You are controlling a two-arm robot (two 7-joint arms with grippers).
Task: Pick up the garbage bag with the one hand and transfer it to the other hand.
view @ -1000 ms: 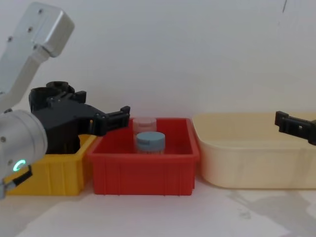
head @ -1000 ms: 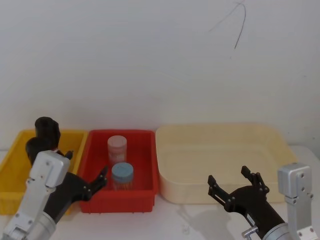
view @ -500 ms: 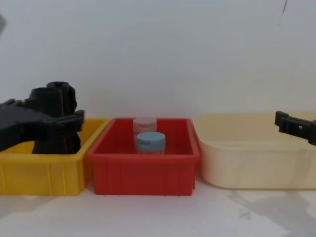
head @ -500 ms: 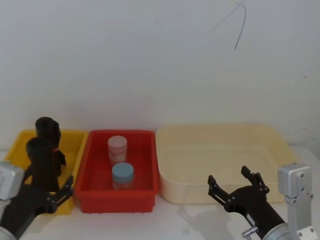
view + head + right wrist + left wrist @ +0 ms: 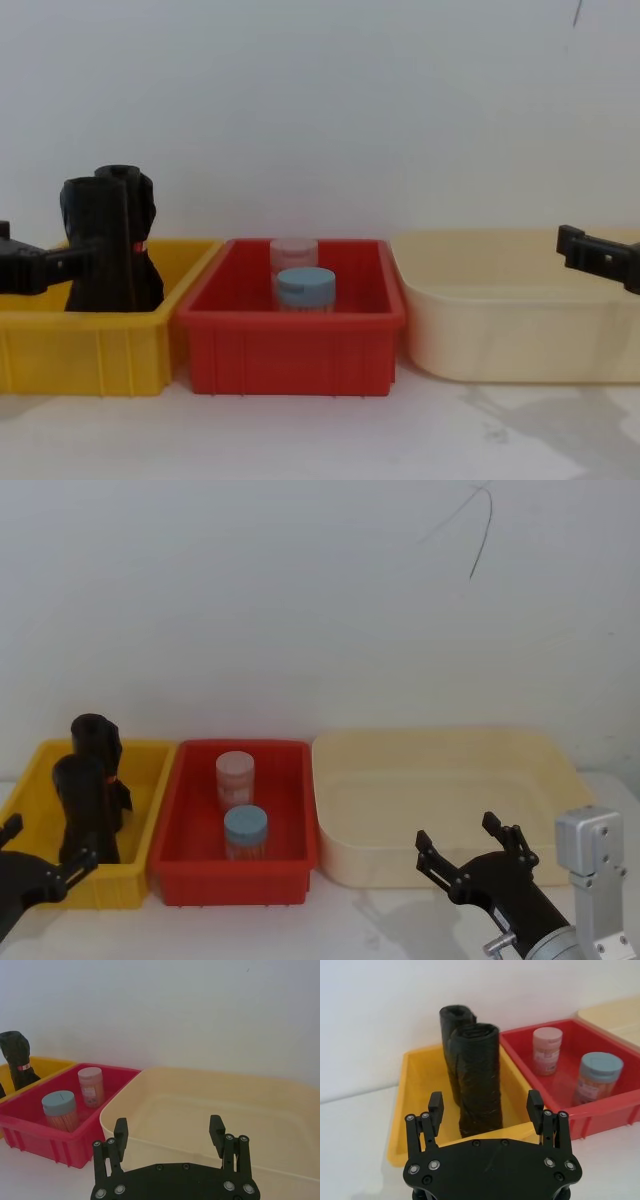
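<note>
**1. Location of the bag.** The bag [image 5: 479, 1080] is standing upright at the near side of the yellow bin [image 5: 110, 888], toward the left edge of the desk [image 5: 350, 920]. A second roll [image 5: 95, 738], bearing a small red mark, is standing just behind it. Whether the two are touching cannot be told.

**2. Governing relation.** The left hand [image 5: 485, 1096] is hovering just in front of the bin's near wall, with its fingers spread wide and nothing between them. The bag is lying straight ahead of this hand, beyond the wall. The bag's long axis is running vertically, and the fingers are sitting to either side of that axis. A forward reach that clears the wall should therefore bring the roll between them. The left hand is by far the nearer one.

**3. Receiving hand.** The right hand [image 5: 456, 830] is waiting open and empty before the cream tub [image 5: 360, 860]. It is well apart from the bag, with the red bin [image 5: 235, 885] lying between.

**4. Materials.** The bag is crinkled black plastic film wound into a cylinder, and it will probably be yielding slightly under grip. The bins are appearing as rigid moulded plastic.
</note>
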